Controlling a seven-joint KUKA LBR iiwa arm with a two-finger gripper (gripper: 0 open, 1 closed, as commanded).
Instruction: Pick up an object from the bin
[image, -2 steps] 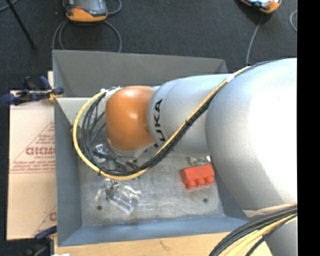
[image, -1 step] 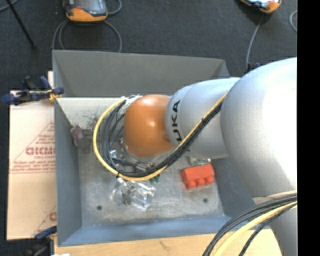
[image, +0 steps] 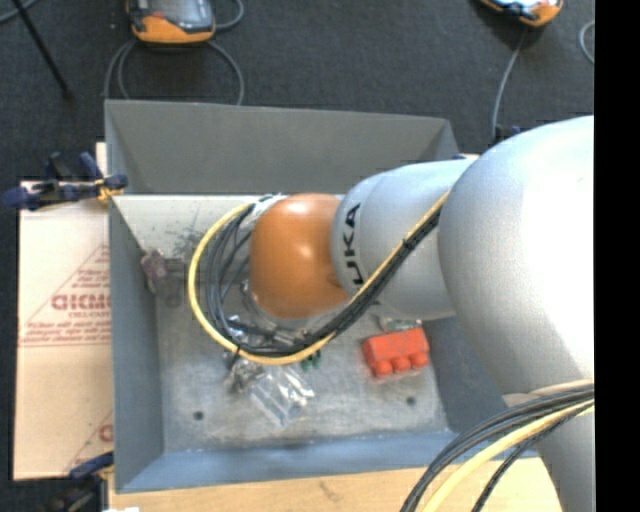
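My gripper (image: 240, 372) is low in the bin's middle, under the arm's orange cover and cables, with its metal tip close to the floor. A clear, crumpled plastic thing (image: 281, 392) lies right beside that tip, on its front-right side; I cannot tell whether the two touch. A small green piece (image: 310, 361) peeks out just behind the plastic thing. An orange brick with studs (image: 396, 352) lies flat on the floor to the right, apart from the gripper.
A small grey-purple thing (image: 155, 270) rests against the bin's left wall, at the back. The arm covers the bin's back right part. Bare floor shows along the front wall and at the front left.
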